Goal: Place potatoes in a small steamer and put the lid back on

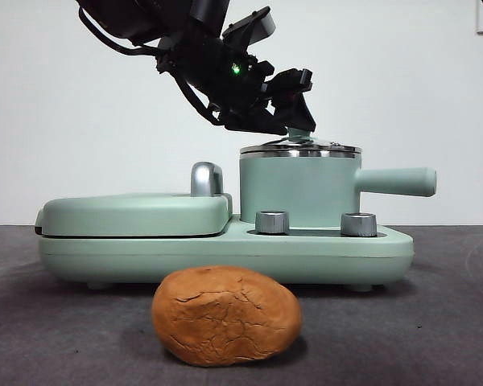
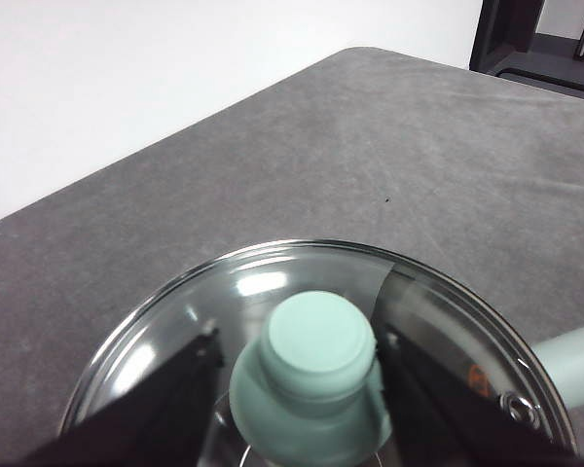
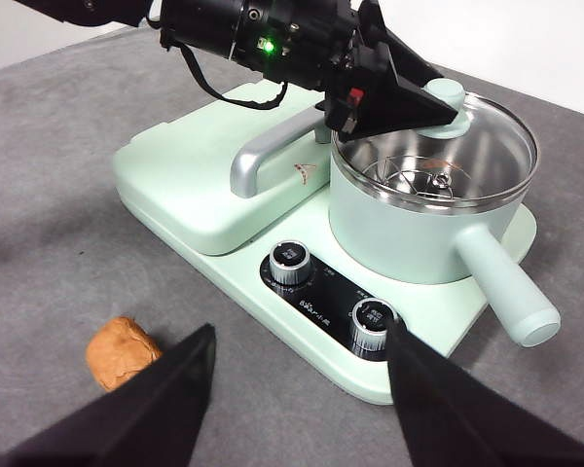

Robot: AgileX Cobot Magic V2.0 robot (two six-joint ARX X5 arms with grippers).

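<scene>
The orange-brown potato (image 1: 225, 316) (image 3: 122, 352) lies on the grey table in front of the appliance. On the appliance's right side stands the mint-green small steamer (image 1: 298, 189) (image 3: 399, 233). Its clear glass lid (image 1: 299, 149) (image 2: 273, 282) (image 3: 477, 146) rests on the steel rim. My left gripper (image 1: 299, 129) (image 2: 302, 360) (image 3: 423, 107) reaches down from above, its jaws still open on either side of the lid's mint-green knob (image 2: 316, 341). My right gripper (image 3: 302, 389) hovers open and holds nothing, in front of the appliance, with the potato off to one side.
The steamer stands on a mint-green base (image 1: 225, 249) with two silver dials (image 1: 272, 221) (image 1: 358, 223). Beside it lies a flat griddle cover (image 1: 133, 213) with a silver handle (image 1: 207, 178). The steamer's long handle (image 1: 394, 182) sticks out to the right.
</scene>
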